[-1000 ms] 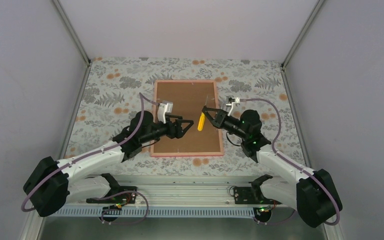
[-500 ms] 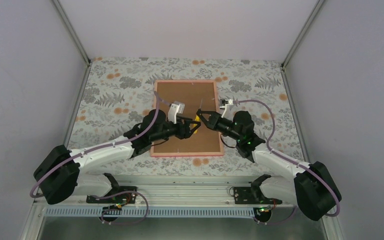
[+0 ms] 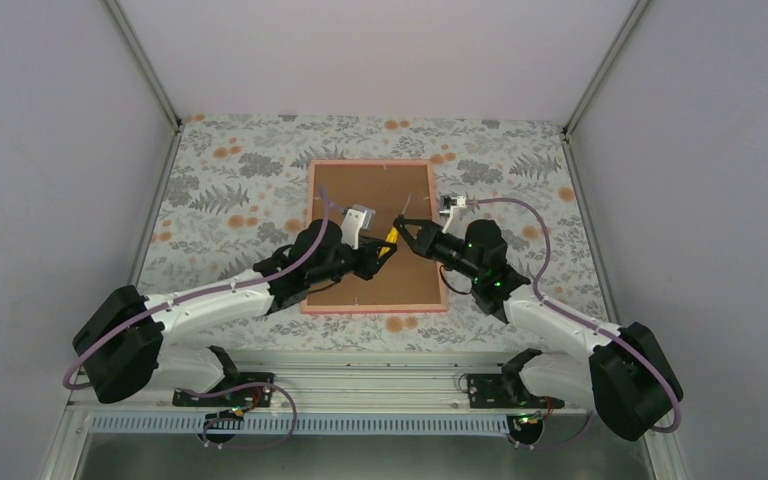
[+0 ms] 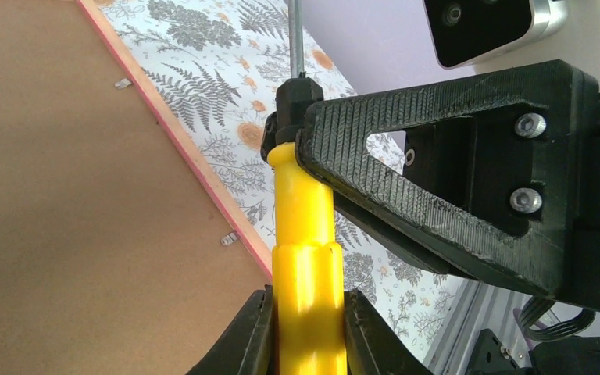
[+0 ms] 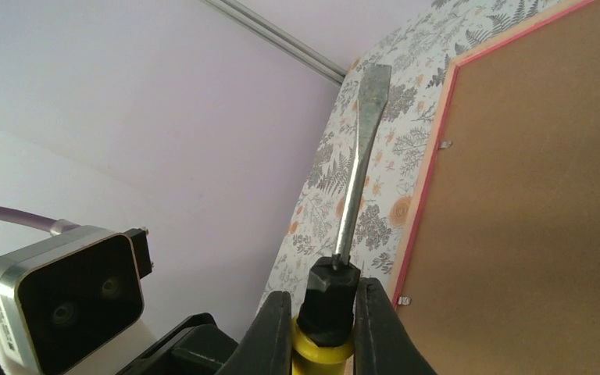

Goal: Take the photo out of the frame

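Note:
The pink frame [image 3: 375, 309] lies face down on the floral cloth, its brown backing board [image 3: 370, 195] up. The photo is hidden under that board. A yellow-handled screwdriver [image 3: 390, 241] hangs above the board's right part, held from both ends. My left gripper [image 4: 306, 301] is shut on the yellow handle [image 4: 303, 226]. My right gripper [image 5: 326, 301] is shut on the black collar, and the flat blade [image 5: 359, 156] points past it. In the top view the left gripper [image 3: 378, 256] and right gripper [image 3: 400, 224] almost meet.
Small metal clips [image 4: 230, 239] [image 5: 405, 300] sit along the frame's inner edge [image 4: 180, 148]. Floral tablecloth [image 3: 230, 200] surrounds the frame. Pale walls with metal corner rails [image 3: 145, 65] close in the back and both sides.
My left gripper has moved right to the screwdriver and closed on its yellow handle. The right arm, still holding the tool, shifted slightly left.

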